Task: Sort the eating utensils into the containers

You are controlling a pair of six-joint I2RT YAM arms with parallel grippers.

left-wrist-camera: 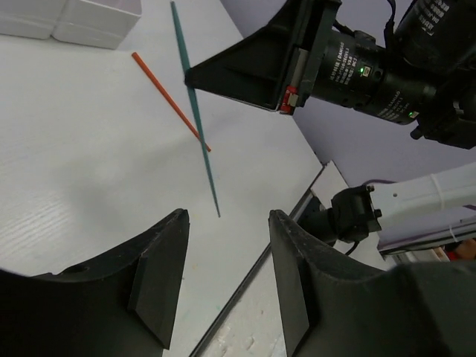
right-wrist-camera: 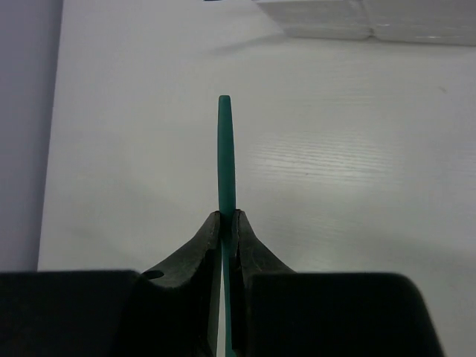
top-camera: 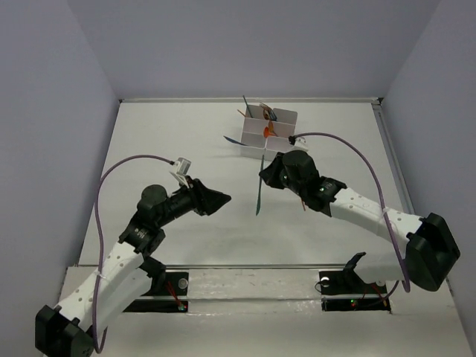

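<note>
Left claw: the left black two-finger gripper (top-camera: 213,199) is hovering over the table left of centre. Its jaws are standing partway apart and gripping nothing, and it is pointing right, toward the held utensil.

Held utensil: the thin, long, dark teal-blue plastic utensil (top-camera: 259,195) is hanging in the right claw's grip, just right of the left claw's tips. Its long axis is running near-to-far in the overhead view, with the free lower end pointing at the near edge. Whether that end is touching the table I cannot tell.

Right claw: the right black two-finger gripper (right-wrist-camera: 225,217) is pinching tight on the teal utensil (right-wrist-camera: 226,149), one finger pressing each flat side. The shaft is sticking out crosswise on both sides of the fingertips.

Loose utensil: a thin orange-brown plastic utensil (left-wrist-camera: 171,100) is lying flat on the table, crossing behind the teal one in the left wrist view.

Containers: the white rectangular block of six square compartments (top-camera: 253,137) is sitting just beyond the right claw on the far side, already holding several utensils.

Deciding relation: the block is lying straight ahead of the right claw, roughly in line with the utensil's axis. The right arm is much the nearer, but the carry likely passes to the left arm.

Likely need: tipping the shaft upright over one compartment before letting go.
</note>
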